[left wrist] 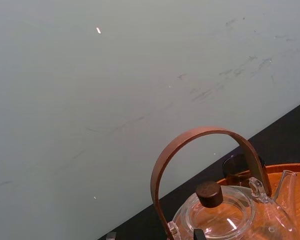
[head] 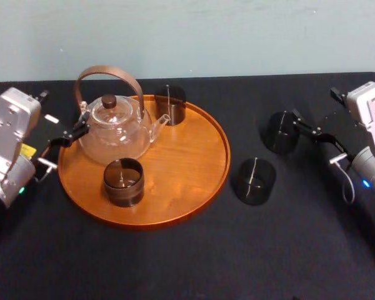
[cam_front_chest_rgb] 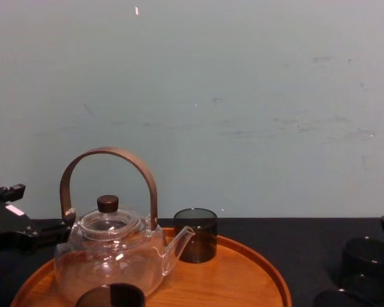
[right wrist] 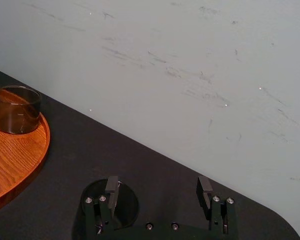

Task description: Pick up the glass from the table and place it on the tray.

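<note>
A robot test bench in a lab is suggested, not a lived-in room. A matte black table [head: 175, 269] is set against a bare pale wall [head: 237, 37] marked with scuffs and scratches. A tea set is staged on it: a glass teapot [head: 112, 134] is stood on a round wooden tray [head: 187, 162].

Bare tray [head: 190, 164] floor on its right; teapot [head: 114, 128] bulk on left

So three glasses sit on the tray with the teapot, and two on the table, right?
Two, not three: the head view shows the back glass and front glass on the tray with the teapot. The far glass and near glass sit on the table.
</note>
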Controlling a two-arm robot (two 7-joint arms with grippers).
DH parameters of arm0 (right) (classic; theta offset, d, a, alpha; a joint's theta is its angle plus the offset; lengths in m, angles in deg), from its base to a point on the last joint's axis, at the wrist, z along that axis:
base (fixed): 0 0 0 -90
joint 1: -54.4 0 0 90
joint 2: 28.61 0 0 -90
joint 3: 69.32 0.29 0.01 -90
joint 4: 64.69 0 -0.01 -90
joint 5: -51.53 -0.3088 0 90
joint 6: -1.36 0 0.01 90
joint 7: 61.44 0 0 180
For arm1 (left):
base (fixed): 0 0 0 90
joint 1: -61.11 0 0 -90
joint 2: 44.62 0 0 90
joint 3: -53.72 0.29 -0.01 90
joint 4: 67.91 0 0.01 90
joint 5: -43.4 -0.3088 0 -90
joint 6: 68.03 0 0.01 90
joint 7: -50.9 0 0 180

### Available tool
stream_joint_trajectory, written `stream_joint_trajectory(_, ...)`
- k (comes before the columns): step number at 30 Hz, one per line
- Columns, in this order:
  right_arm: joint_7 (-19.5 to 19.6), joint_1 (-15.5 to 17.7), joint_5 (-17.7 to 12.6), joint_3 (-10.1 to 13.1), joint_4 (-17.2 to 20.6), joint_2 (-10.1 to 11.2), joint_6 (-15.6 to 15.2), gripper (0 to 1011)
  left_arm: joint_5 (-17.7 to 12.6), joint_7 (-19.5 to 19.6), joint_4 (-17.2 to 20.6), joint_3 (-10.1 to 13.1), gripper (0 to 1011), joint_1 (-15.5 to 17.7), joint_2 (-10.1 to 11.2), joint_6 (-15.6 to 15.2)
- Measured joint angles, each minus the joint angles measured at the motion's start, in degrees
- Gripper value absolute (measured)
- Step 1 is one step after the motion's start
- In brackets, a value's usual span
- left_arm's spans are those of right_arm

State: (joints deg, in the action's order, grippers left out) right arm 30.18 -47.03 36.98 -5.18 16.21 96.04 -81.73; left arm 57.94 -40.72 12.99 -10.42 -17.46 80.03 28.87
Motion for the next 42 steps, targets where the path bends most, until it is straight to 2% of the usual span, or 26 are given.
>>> stream_joint_trajectory(42, 0.0, 0.0, 0.0, 0.0, 0.0, 0.0, 0.0, 1002, 0.0, 0.0, 0.0, 0.0, 1001, 0.0, 0.0, 0.0)
